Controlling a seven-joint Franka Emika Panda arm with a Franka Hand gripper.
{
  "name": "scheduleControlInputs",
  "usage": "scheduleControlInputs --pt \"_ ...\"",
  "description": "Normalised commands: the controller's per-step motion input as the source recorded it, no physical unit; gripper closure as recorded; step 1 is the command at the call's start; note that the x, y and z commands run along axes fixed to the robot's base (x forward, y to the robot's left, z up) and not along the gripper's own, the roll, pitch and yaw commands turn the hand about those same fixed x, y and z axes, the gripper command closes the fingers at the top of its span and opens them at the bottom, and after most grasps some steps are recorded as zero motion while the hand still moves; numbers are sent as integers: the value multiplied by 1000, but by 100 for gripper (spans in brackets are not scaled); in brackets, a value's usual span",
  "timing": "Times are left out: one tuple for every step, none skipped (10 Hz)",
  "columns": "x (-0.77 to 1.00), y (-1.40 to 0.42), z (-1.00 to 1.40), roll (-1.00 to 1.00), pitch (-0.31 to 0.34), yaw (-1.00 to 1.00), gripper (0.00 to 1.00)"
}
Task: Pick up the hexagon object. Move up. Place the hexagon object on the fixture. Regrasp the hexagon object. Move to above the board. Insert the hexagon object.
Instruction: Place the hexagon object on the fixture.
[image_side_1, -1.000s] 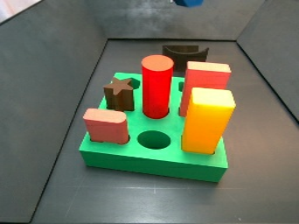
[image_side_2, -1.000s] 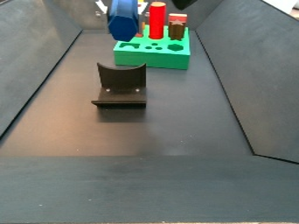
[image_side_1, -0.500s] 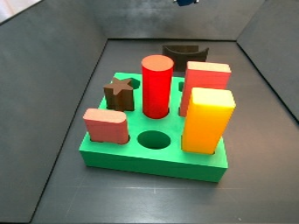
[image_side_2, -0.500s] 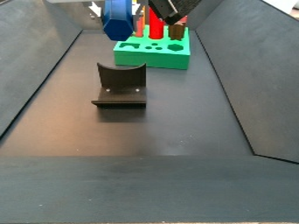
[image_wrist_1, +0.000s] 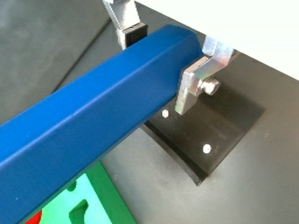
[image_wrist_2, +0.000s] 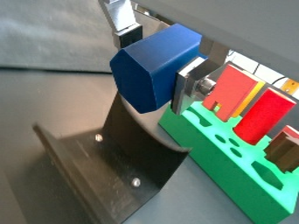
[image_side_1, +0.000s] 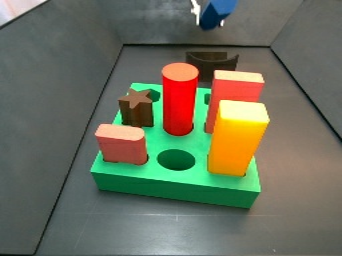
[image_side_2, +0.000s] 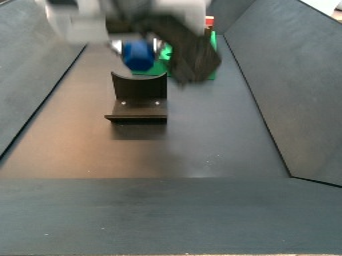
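The hexagon object (image_wrist_1: 93, 114), a long dark blue bar, lies tilted between the fingers of my gripper (image_wrist_1: 163, 55), which is shut on it near one end. Its faceted end face (image_wrist_2: 152, 74) shows in a wrist view. In both side views the bar (image_side_2: 136, 55) (image_side_1: 214, 12) hangs just above the fixture (image_side_2: 138, 98), not resting in its curved notch. The black fixture (image_wrist_2: 105, 166) lies right below the bar in both wrist views. The green board (image_side_1: 174, 185) stands beyond it, with an open round hole (image_side_1: 174, 159). The arm is motion-blurred in a side view.
On the board stand a red cylinder (image_side_1: 179, 98), a yellow block (image_side_1: 238, 135), a red block (image_side_1: 238, 90), a pink block (image_side_1: 120, 143) and a brown star (image_side_1: 138, 105). Dark sloping walls close in the floor on both sides.
My gripper has come down with the blue bar, from a little higher above the fixture to just over its notch. The blocks on the board have not moved.
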Motion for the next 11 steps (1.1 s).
scheduleControlInputs --pt "145 93 -1000 -1000 42 -162 100" --pt "158 98 -1000 -871 39 -156 100" --pt "167 106 -1000 -711 33 -142 100" --pt "173 111 -1000 -597 29 -130 100" --pt "185 120 -1000 -385 29 -115 100" --pt "197 120 -1000 -245 33 -105 100" --pt "164 97 -819 -160 27 -98 100" --pt "142 88 -688 -150 23 -95 100" --pt "99 80 -495 -105 4 -88 100" --pt "85 62 -496 -102 4 -84 100" --pt "0 -500 -167 0 0 0 100"
